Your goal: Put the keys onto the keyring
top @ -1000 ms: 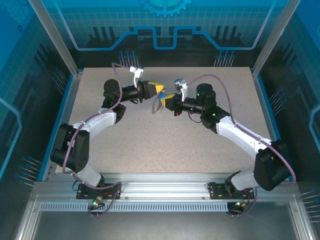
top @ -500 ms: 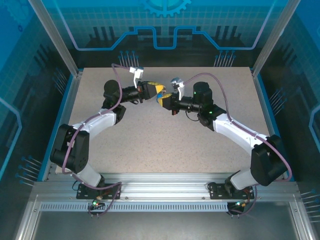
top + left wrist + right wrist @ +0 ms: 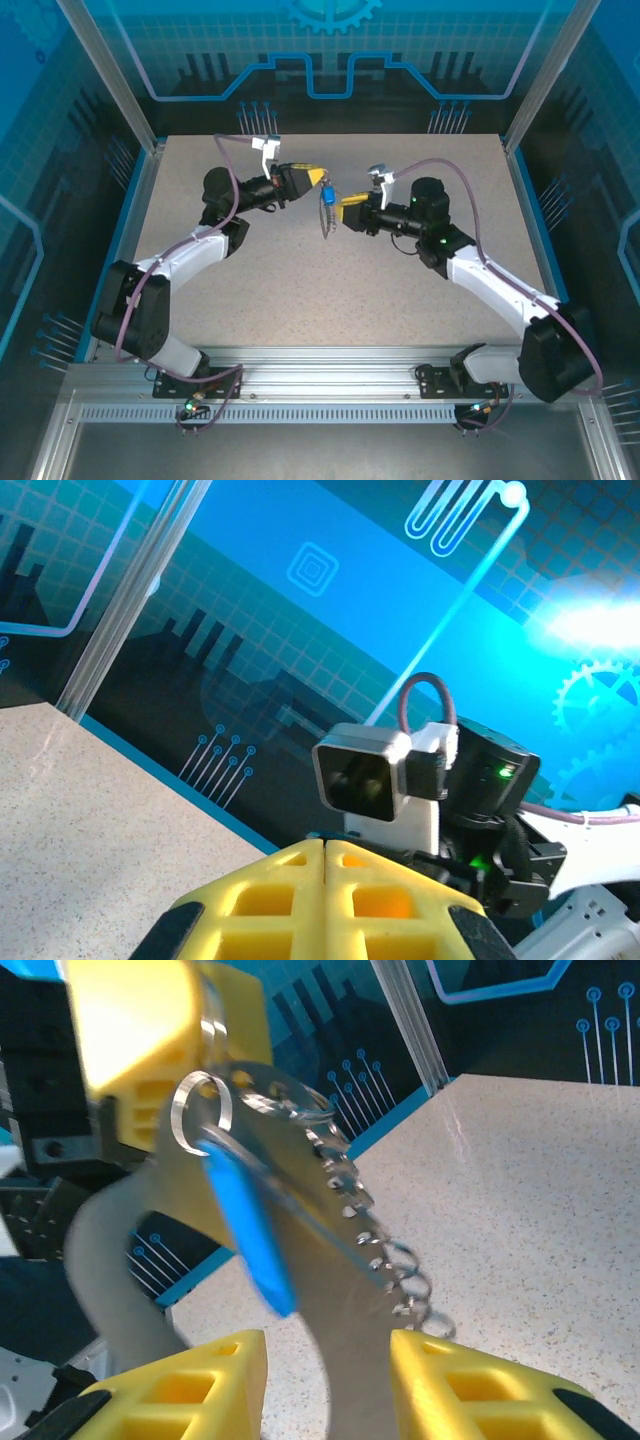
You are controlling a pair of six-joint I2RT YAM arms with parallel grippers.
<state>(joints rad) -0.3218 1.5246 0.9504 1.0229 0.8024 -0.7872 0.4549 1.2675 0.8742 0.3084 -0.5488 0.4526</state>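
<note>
Above the middle of the bench (image 3: 300,290), the overhead camera gives us the layout. The left gripper (image 3: 314,177) and the right gripper (image 3: 346,208) face each other, tips near but apart. The keyring (image 3: 325,215) hangs from the left one's tip as a thin pale sliver, too small there to make out in detail.

From the right wrist we get that detail. The key (image 3: 250,1225), with its bright blue head, hangs slanted from a silver ring (image 3: 176,1110), which sits right under the left arm's yellow finger. A chain (image 3: 385,1250) of small links runs down beside the broad grey strap. The strap drops into the gap between the right arm's own yellow fingers (image 3: 180,1395). These stand apart with nothing clamped, and we cannot tell whether the strap touches them.

From the left wrist we see something else. The left gripper's two yellow fingers (image 3: 270,900) are pressed together along a single seam, closed tight. Past them sits the right arm's wrist camera (image 3: 365,780). The keyring hangs from that closed tip, just beside the opened right gripper.
</note>
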